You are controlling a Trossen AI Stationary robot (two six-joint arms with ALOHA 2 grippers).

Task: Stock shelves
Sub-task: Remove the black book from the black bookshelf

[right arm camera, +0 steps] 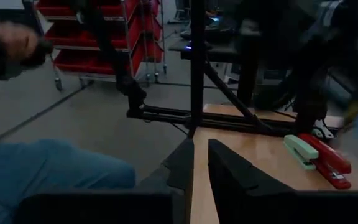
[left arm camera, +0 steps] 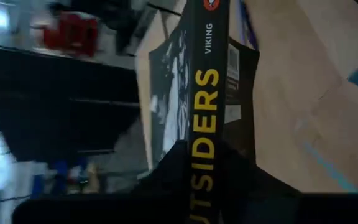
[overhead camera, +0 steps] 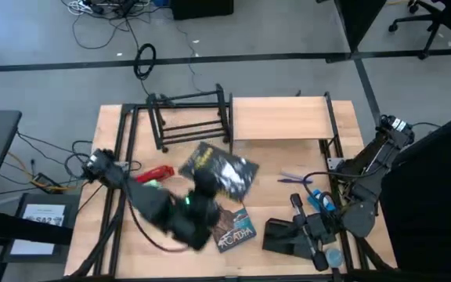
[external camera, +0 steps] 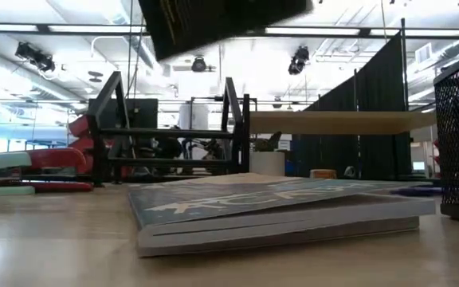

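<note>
I see the black tube-frame rack at the table's far edge, with the wood plank shelf just beside it. Nearer than the rack, my left gripper pinches a black book, lifted off the table; its spine reads "UTSIDERS" and "VIKING". A teal book lies flat below. My right gripper waits by the mesh tray, fingers slightly parted.
</note>
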